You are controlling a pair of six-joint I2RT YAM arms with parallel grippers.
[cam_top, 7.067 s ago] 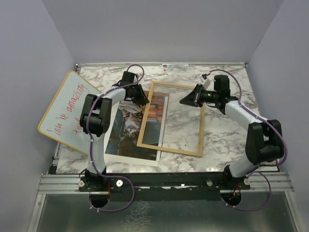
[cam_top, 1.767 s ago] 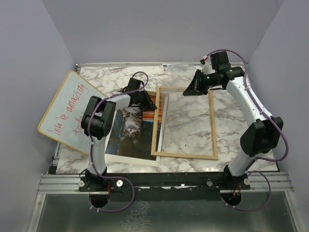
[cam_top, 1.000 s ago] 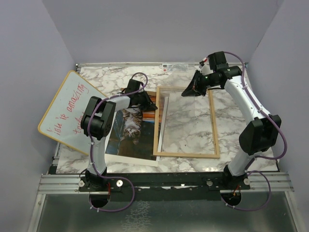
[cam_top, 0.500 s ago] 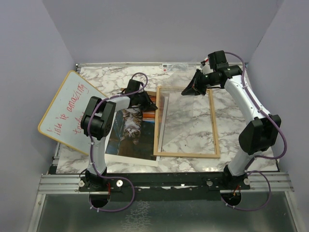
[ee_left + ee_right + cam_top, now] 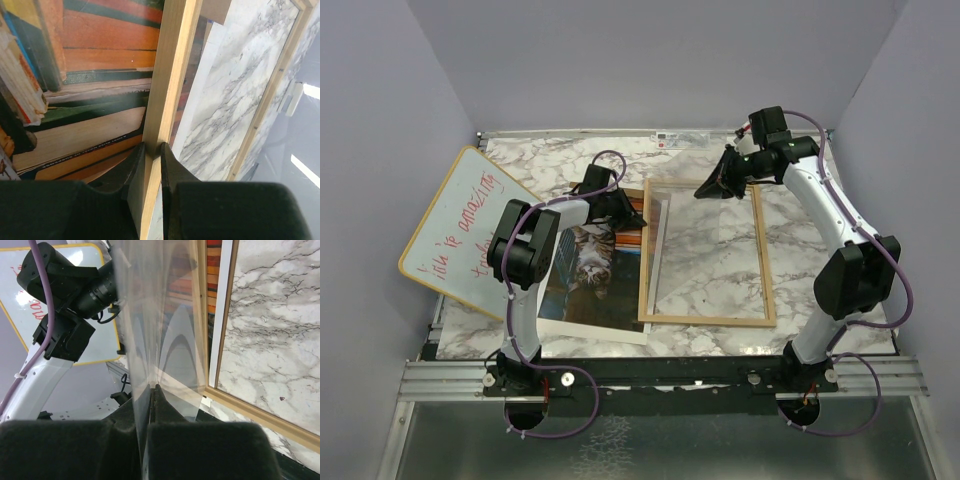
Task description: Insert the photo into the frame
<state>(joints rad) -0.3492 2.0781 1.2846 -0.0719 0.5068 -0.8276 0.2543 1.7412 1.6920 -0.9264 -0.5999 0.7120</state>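
Left gripper (image 5: 152, 150): clamped on the left rail of the frame (image 5: 705, 321); press that rail flat on the table (image 5: 790, 290) while the sheet lifts.
Right gripper (image 5: 151, 390): pinched shut on the far edge of the clear pane (image 5: 165, 325); raise slowly; the thin sheet bows and could slip.
Photo (image 5: 582, 275): tabby cat among bright books, white border; face up, left of the frame; its right edge is tucked under the rail.
Frame: thin pale wood, lying flat.

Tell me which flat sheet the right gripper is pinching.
The clear pane: see-through and tilted up off the frame, its edge between the right gripper fingers. The photo and whiteboard are opaque and not in its grip.
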